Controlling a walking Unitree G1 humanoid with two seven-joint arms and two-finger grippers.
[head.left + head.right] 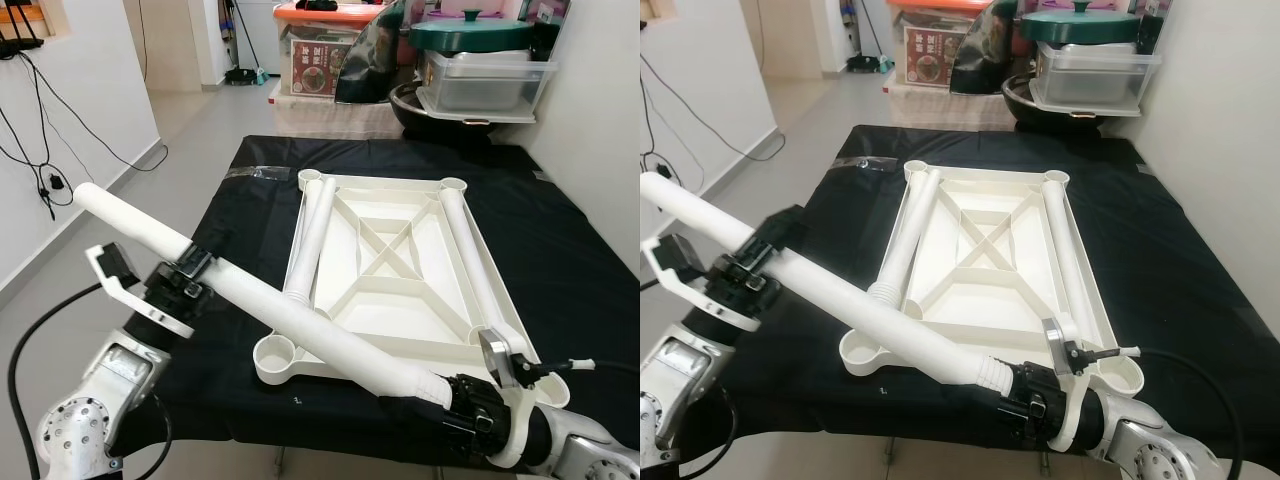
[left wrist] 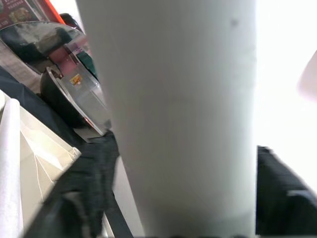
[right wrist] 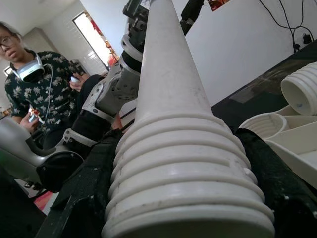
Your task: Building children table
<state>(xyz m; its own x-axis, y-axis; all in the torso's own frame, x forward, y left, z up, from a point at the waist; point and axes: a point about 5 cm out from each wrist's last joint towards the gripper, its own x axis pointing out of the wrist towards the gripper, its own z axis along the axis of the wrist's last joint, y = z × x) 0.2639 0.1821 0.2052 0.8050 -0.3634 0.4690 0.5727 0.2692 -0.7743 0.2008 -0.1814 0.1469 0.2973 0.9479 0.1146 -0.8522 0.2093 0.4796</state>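
Out at the left edge of the black-covered table (image 1: 570, 250), the left gripper (image 1: 182, 283) clamps its black fingers (image 2: 81, 191) around the long white table leg (image 1: 280, 315) in the leg's upper stretch, with the smooth free end poking up and out past the table's left edge over the floor (image 1: 200, 125). The leg slants down across the near-left corner of the table, passing over the near edge of the upside-down white tabletop (image 1: 395, 260), which lies flat in the middle of the black cover. That tabletop shows cross-braced ribs and round sockets at its corners; the near-left socket (image 1: 277, 357) sits open just under the slanting leg. Two more white legs lie along the tabletop's long sides, one on the left (image 1: 312, 235) and one on the right (image 1: 470, 255). At the near-right corner, the right gripper (image 1: 470, 400) grips the leg's ribbed, threaded end (image 3: 183, 183), fingers closed on either side of it. Beyond the table's far edge stand storage boxes and a green lidded pot (image 1: 470, 32). The right wrist view catches a person (image 3: 37, 94) in a patterned shirt standing behind the robot.
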